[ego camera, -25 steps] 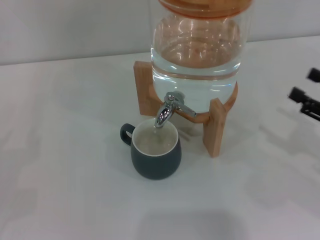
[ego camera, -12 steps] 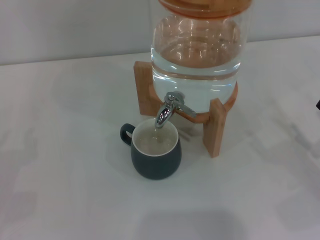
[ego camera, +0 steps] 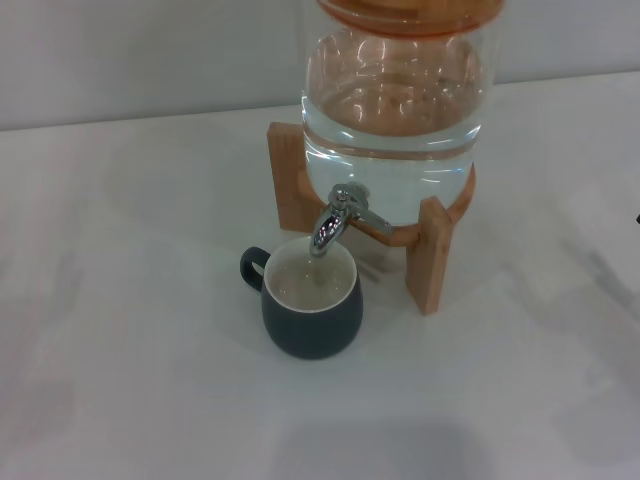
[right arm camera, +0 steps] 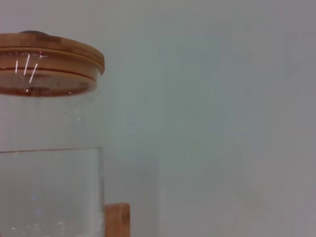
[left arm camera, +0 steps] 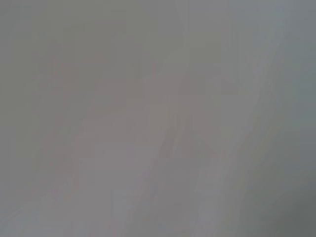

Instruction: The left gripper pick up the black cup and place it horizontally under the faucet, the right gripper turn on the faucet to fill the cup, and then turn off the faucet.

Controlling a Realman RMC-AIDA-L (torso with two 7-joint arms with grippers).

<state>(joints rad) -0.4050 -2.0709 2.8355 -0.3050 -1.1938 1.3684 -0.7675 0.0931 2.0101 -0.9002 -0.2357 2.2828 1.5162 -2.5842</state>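
Observation:
In the head view the black cup stands upright on the white table, its handle pointing left, its cream inside holding water. Its mouth is right under the chrome faucet, which juts from the clear glass water jar on its wooden stand. Neither gripper shows in the head view. The left wrist view shows only a blank grey surface. The right wrist view shows the jar's upper glass wall and wooden lid, with none of my own fingers.
The white table spreads to the left and front of the cup. A pale wall runs behind the jar. A corner of the wooden stand shows in the right wrist view.
The right gripper, seen at the right edge a second ago, has drawn out of the head view. The cup, faucet and jar have not moved.

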